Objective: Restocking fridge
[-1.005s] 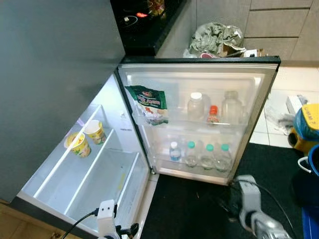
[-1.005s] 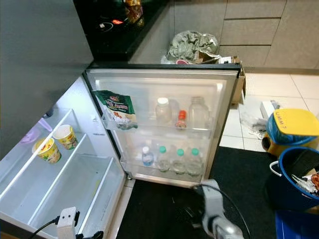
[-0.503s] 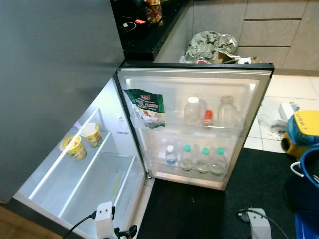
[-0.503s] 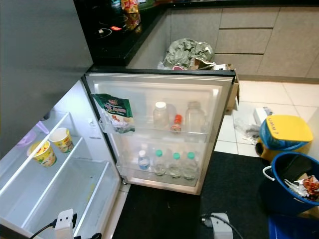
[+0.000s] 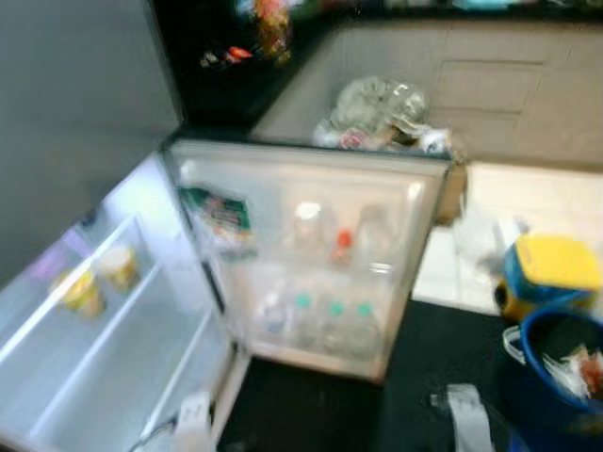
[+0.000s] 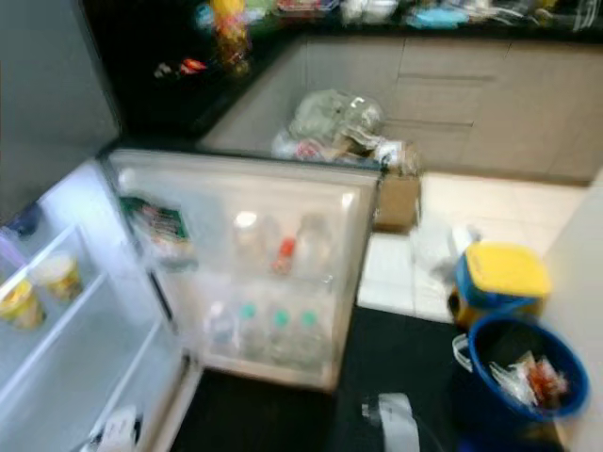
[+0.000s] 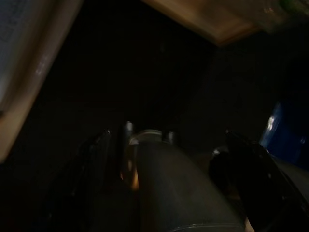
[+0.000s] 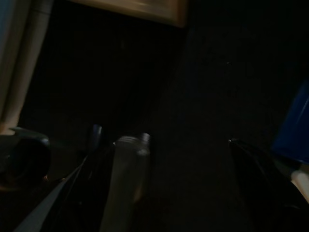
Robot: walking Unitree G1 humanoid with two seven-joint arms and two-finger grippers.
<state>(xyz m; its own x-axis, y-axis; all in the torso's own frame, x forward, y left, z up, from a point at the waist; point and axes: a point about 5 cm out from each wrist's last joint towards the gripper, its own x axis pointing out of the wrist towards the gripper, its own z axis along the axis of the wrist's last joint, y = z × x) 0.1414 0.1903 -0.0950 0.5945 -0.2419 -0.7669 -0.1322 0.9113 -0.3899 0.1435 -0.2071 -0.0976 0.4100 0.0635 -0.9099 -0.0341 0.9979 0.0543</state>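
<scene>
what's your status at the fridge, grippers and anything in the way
Both arms low, idle. Fridge door open, bottles in its racks, two cups on inner shelf. Blue bucket on the right; view blurred.

Grey kitchen cabinets (image 6: 471, 104) line the far wall under a dark cluttered counter (image 6: 188, 66). Pale floor tiles (image 6: 490, 202) meet a black mat (image 6: 396, 358); everything looks blurred.
</scene>
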